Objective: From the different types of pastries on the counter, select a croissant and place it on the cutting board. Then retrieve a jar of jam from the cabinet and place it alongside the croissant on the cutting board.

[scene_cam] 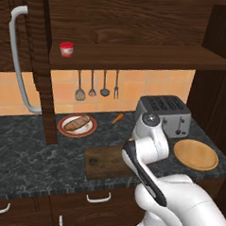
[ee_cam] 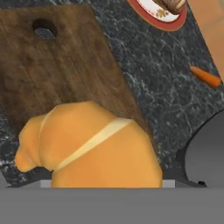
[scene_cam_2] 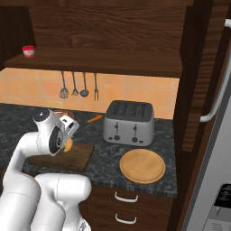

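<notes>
The golden croissant is held close under the hand, its fingertips hidden behind it. It hangs just over the near right part of the dark cutting board. From the right base view my gripper is shut on the croissant above the cutting board. The red-lidded jar of jam stands on the cabinet shelf, up and to the left. On the counter, a brown loaf-shaped pastry lies on a red-rimmed plate behind the cutting board.
A silver toaster stands right of the board, with a round light-wood disc in front of it. A thin orange stick lies by the toaster. The open cabinet door with its long grey handle juts out at the left. Utensils hang on the tiled wall.
</notes>
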